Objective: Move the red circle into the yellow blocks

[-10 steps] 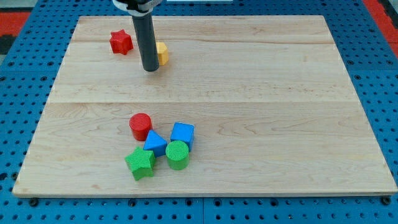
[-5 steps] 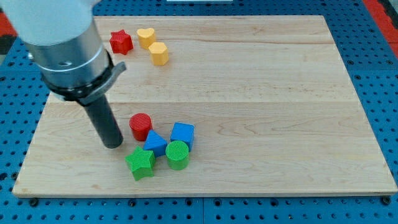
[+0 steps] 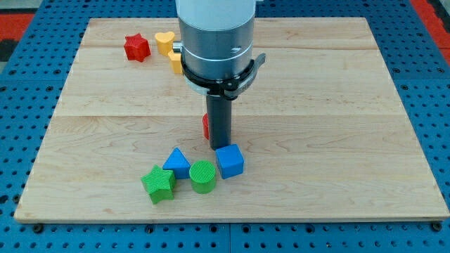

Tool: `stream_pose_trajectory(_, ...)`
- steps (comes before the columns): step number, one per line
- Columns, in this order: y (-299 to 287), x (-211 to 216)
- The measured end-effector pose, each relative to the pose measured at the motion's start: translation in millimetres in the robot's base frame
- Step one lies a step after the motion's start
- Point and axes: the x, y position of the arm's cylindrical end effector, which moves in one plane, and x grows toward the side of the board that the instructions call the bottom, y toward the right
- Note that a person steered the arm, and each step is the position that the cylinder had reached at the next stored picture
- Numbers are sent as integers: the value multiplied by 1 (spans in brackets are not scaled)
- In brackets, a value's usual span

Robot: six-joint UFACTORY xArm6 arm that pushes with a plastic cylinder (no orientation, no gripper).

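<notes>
The red circle (image 3: 205, 126) shows only as a sliver just left of and behind the tip (image 3: 221, 147), mostly hidden by the rod, while the yellow blocks, a yellow heart (image 3: 164, 42) and a second yellow block (image 3: 175, 62) partly hidden by the arm, lie well beyond it toward the view's top-left near the red star (image 3: 137, 48). The arm carries no gripper, only the rod, which holds nothing. To push well, the tip probably needs to get round to the circle's lower-right side and drive steadily toward the yellows, clear of the blue cube (image 3: 229, 161), blue triangle (image 3: 177, 162), green circle (image 3: 202, 176) and green star (image 3: 159, 183) on the tabletop (image 3: 337, 105).
</notes>
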Motion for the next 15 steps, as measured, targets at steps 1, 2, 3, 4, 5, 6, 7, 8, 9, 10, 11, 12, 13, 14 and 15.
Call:
stream_pose_trajectory(1, -5, -29)
stream_pose_trajectory(2, -15, -83)
stream_pose_trajectory(3, -71, -117)
stream_pose_trajectory(4, -77, -127)
stream_pose_trajectory(5, -18, -114)
stream_pose_trajectory(6, -9, -116)
stream_pose_trajectory(7, -16, -145)
stream_pose_trajectory(8, -78, -178)
stream_pose_trajectory(9, -96, -180)
stream_pose_trajectory(10, -53, -138)
stream_pose_trajectory(11, -4, -153)
stream_pose_trajectory(12, -18, -191)
stream_pose_trajectory(13, -62, -212)
stream_pose_trajectory(14, -42, -213)
stream_pose_trajectory(15, 38, -213)
